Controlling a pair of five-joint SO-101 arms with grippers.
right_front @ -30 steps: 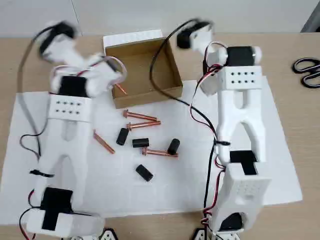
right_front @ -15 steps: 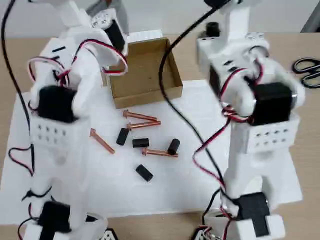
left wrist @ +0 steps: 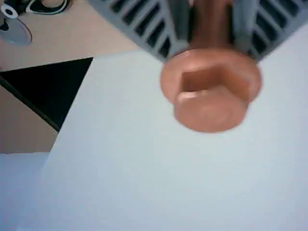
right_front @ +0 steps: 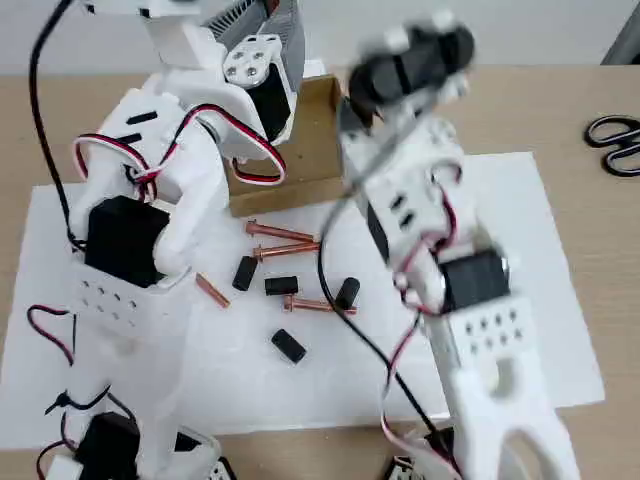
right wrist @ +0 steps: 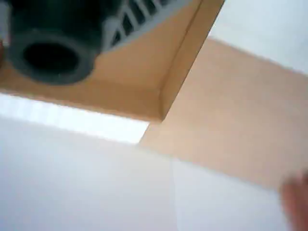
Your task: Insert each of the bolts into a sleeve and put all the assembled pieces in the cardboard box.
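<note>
- The left gripper (left wrist: pixel 210 24) pinches a copper bolt (left wrist: pixel 210 91); the right gripper (right wrist: pixel 62 21) pinches a black sleeve (right wrist: pixel 48 55) at the cardboard box (right wrist: pixel 144 72).
- Loose bolts (right_front: pixel 285 250) and sleeves (right_front: pixel 282 286) lie mid-sheet on white paper (right_front: pixel 250 390), with the box at its far edge.
- Scissors (right_front: pixel 615 145) rest by the wooden table (right_front: pixel 580 90)'s right edge.

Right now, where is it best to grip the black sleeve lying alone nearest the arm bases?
Probably across its middle from straight above, closing on the long sides: the sleeve lies flat on the paper, clear of the nearest bolt.
</note>
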